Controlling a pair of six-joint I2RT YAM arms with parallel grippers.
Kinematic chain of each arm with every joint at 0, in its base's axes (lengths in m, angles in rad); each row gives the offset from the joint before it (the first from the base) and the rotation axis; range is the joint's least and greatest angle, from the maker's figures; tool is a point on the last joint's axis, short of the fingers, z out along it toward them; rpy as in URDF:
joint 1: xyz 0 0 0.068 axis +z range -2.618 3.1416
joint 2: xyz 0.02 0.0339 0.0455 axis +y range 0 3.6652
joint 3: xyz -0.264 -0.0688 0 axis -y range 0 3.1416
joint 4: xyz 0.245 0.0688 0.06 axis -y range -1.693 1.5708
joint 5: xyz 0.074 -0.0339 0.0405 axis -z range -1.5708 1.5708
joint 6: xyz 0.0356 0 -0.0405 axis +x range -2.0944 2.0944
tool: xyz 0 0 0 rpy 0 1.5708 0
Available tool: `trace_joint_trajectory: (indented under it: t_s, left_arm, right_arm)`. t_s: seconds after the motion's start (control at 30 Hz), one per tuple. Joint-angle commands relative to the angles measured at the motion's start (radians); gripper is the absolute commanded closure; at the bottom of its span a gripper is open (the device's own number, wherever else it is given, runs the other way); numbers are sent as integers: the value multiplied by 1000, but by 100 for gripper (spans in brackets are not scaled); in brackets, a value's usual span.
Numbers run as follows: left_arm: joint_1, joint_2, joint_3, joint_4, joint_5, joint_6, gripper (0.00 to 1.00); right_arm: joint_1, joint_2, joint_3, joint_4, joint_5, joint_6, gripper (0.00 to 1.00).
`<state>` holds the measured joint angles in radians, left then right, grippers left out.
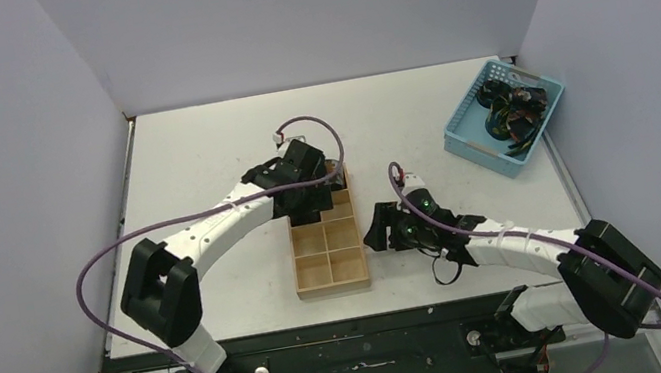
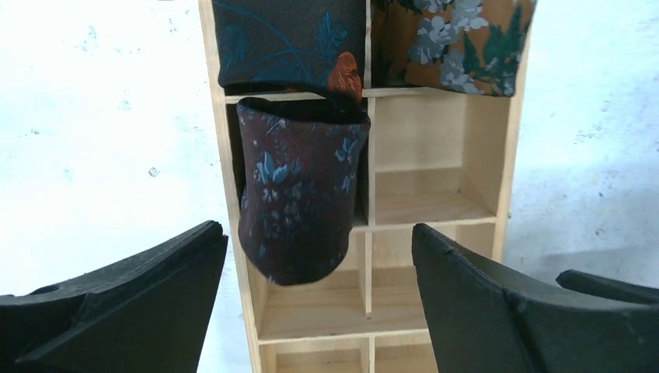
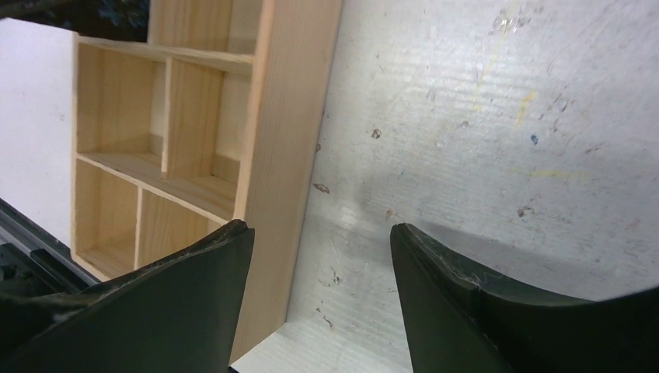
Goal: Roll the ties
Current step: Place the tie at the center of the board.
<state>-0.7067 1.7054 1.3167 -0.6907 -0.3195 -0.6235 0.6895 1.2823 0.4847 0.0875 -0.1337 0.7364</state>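
A rolled dark maroon tie (image 2: 299, 194) with bluish flowers stands in a left compartment of the wooden tray (image 2: 482, 155), second row from the far end. Two more rolled ties fill the far row: a dark blue one (image 2: 291, 39) and an orange-brown one (image 2: 451, 43). My left gripper (image 2: 319, 233) is open and empty, just above and in front of the maroon roll; in the top view it (image 1: 309, 205) hangs over the tray's far half. My right gripper (image 3: 320, 229) is open and empty, low over the table beside the tray's right wall (image 3: 280, 155); the top view shows it (image 1: 376, 229) there too.
A light blue basket (image 1: 469, 128) at the back right holds several loose dark ties (image 1: 512, 111). The tray's near compartments (image 1: 330, 266) hold nothing. Purple cables loop from both arms. Walls close the table on the left, back and right.
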Motion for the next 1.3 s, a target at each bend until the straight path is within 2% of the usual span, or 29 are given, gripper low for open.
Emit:
trace_joint_trajectory:
  t_s: [0.0, 0.1, 0.17, 0.2, 0.27, 0.4, 0.47, 0.57, 0.87, 1.03, 1.1, 1.27]
  left_arm:
    - [-2, -113, -9, 19, 12, 9, 12]
    - [1, -166, -28, 65, 40, 29, 16]
    - [20, -195, -63, 147, 109, 54, 26]
    - [36, -206, -89, 194, 179, 60, 37]
    - [72, -216, -125, 280, 277, 65, 53]
    - [129, -185, -146, 332, 345, 74, 81]
    - [149, -165, -156, 340, 362, 75, 88]
    - [175, -147, -188, 376, 388, 65, 94]
    - [192, -78, -236, 416, 422, 48, 97]
    - [196, -145, -250, 423, 450, 29, 95]
    - [196, -211, -247, 414, 458, 28, 87]
    - [198, -458, -292, 413, 445, 27, 43]
  right_arm:
    - [-21, -71, 57, -32, 33, -41, 34]
    - [-35, -93, 64, -50, 24, -53, 34]
    - [-47, -112, 59, -53, 14, -59, 35]
    - [-53, -121, 57, -55, 7, -63, 36]
    - [-66, -143, 48, -58, -4, -71, 38]
    - [-75, -188, 36, -78, -9, -82, 44]
    - [-79, -207, 29, -84, -7, -84, 45]
    - [-80, -227, 20, -104, -2, -82, 45]
    - [-80, -236, 3, -128, 9, -73, 46]
    - [-80, -254, 33, -170, 33, -89, 45]
    - [-80, -276, 53, -207, 66, -107, 45]
    - [-82, -371, 80, -286, 158, -166, 35]
